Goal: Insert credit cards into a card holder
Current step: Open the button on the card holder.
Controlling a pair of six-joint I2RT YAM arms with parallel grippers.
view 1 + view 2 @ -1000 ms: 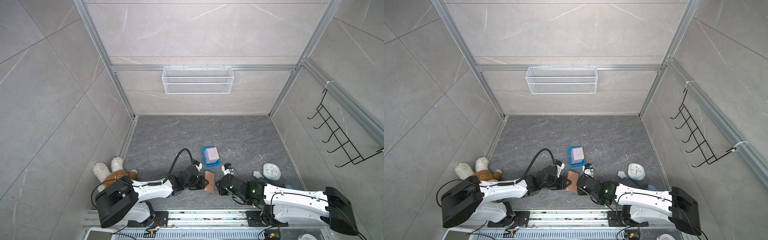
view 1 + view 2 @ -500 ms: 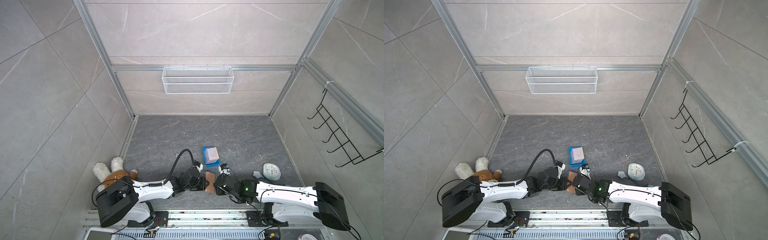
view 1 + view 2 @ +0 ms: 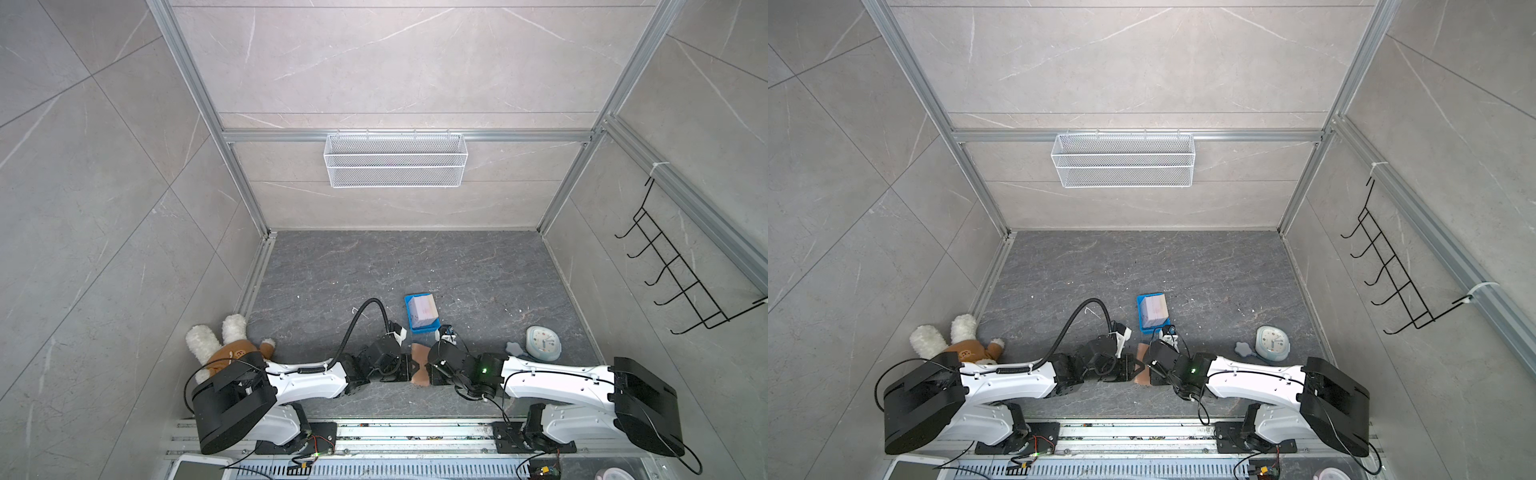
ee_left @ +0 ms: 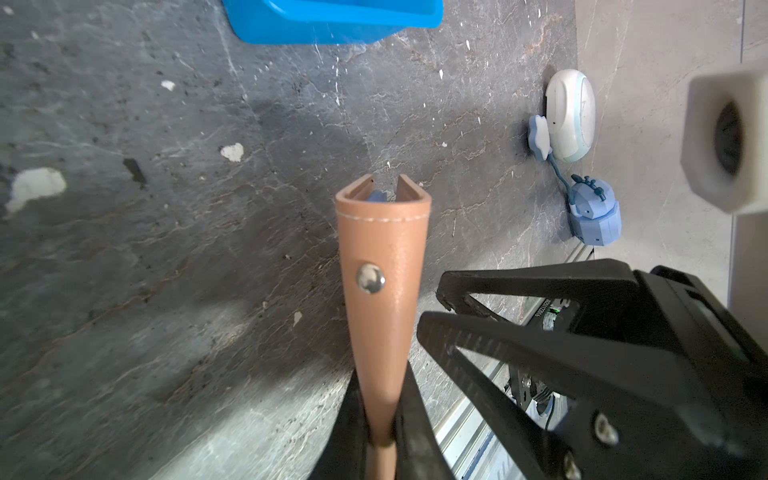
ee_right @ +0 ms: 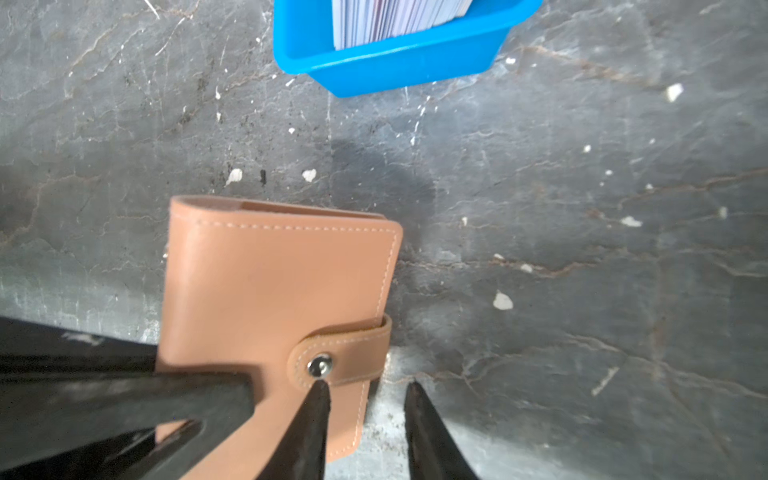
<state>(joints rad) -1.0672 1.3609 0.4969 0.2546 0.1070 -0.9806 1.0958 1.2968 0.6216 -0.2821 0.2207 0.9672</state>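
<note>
Left jaws: clamped on the tan leather-like folding card holder, one black finger on each cover. In the left wrist view a narrow tan face with a metal stud points at the camera. At its far end the two covers show, with a bit of blue sleeve between them.

Right jaws: a narrow gap, nothing held. One black fingertip sits right at the snap stud on the holder's tab; contact cannot be confirmed. The other fingertip is off past the holder's edge, over bare bench. The tab's rounded end lies just ahead of the gap.

Card holder is closed, the tab wrapped round the open edge and snapped on the front cover. In both top views it sits between the two arms' ends, near the front edge of the dark grey marbled bench. Whether it rests on the bench or is lifted cannot be told.

Just behind it stands a small blue plastic tray holding a stack of white-to-pale-pink credit cards, on edge and leaning.

Further out:
- Pale blue round clock toward the right wall, with a small blue plastic toy beside it.
- Brown-and-white plush toy at the left wall.
- White wire basket on the back wall.
- Black hook rack on the right wall.
</note>
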